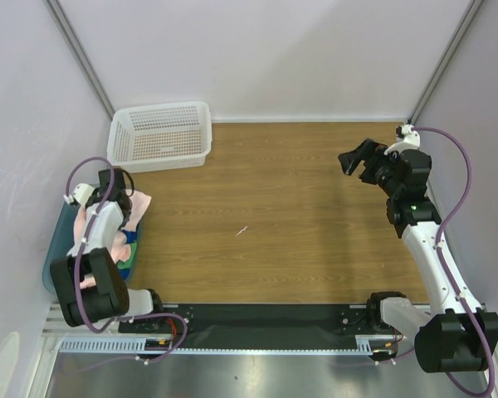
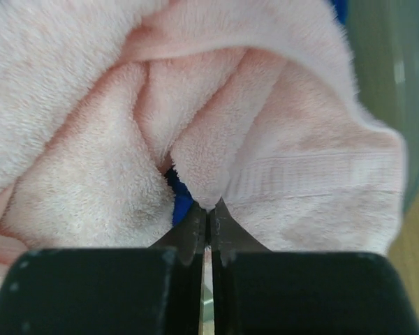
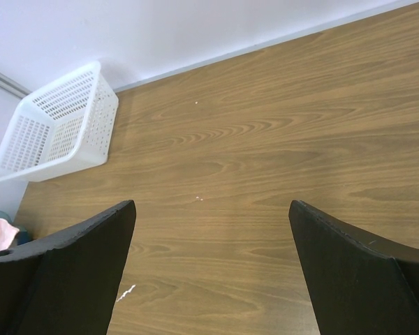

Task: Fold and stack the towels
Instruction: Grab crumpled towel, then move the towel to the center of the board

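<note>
Our left claw (image 2: 208, 218) was squeezed almost shut, its tips pressed into a fold of the pink towel (image 2: 265, 139); we could not tell whether any cloth was caught between them. Just beside the tips a blue towel (image 2: 182, 200) peeked out, both lying at the teal bin (image 1: 54, 257) beneath that claw. Our right claw (image 3: 211, 207) hung wide apart above the wooden bench (image 3: 279, 139), with the white basket (image 3: 56, 125) well ahead to its left.

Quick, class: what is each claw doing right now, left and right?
Left claw: closed, pinching a fold of the pink towel.
Right claw: open, holding nothing.
</note>
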